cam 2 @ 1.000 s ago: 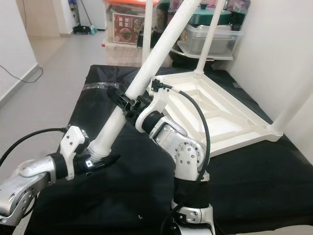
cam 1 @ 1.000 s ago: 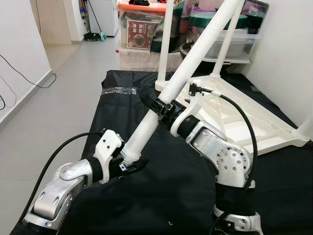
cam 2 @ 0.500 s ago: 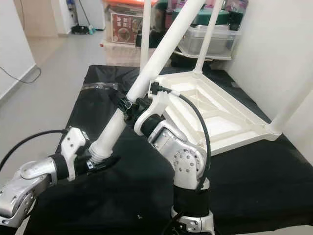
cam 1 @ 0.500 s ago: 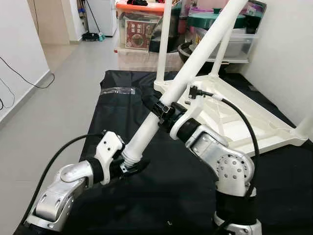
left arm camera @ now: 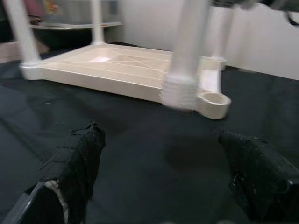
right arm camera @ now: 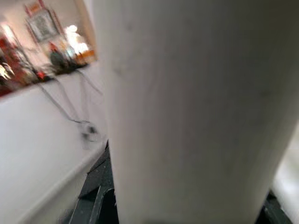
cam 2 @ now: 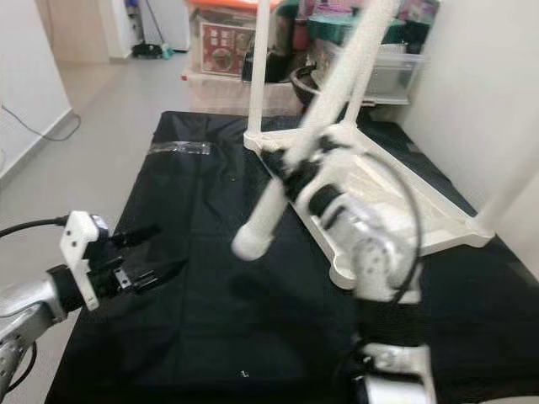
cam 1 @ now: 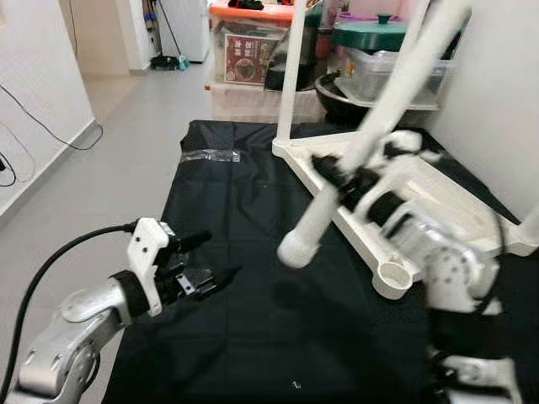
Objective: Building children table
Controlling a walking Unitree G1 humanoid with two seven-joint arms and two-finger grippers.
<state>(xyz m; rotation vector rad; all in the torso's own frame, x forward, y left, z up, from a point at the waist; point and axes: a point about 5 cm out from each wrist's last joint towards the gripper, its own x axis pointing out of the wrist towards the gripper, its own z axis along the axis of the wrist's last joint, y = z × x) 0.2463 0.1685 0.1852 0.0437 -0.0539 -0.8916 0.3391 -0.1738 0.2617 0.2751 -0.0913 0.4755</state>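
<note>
Clamped around the long white cylindrical table leg [cam 1: 370, 143], the right gripper [cam 1: 352, 178] grips it partway along its length, well above the black cloth [cam 1: 253, 337] spread on the table. That leg slants upward and away from the robot, and its lower threaded end [cam 1: 295, 248] hangs free in the air over the cloth, blurred in the head views. In the right wrist view the white shaft [right arm camera: 187, 112] runs straight past the camera.

Lower and to the robot's left, the left gripper [cam 1: 202, 265] is down at the cloth with its two black fingers spread apart and nothing between them; from its wrist camera the fingers [left arm camera: 77, 163] frame the leg's ribbed end [left arm camera: 180, 93] floating ahead.

Just beyond that end lies the upturned white plastic tabletop [cam 1: 421, 181], resting on the cloth with its ribbed underside up. Its near corner has a round open socket [cam 1: 393, 276], close beside the leg's hanging end. Another white leg [cam 1: 292, 71] stands upright in the far corner. Behind the cloth sit clear plastic storage bins [cam 1: 396, 71] and a green-lidded pot [cam 1: 379, 34] against the wall.
</note>
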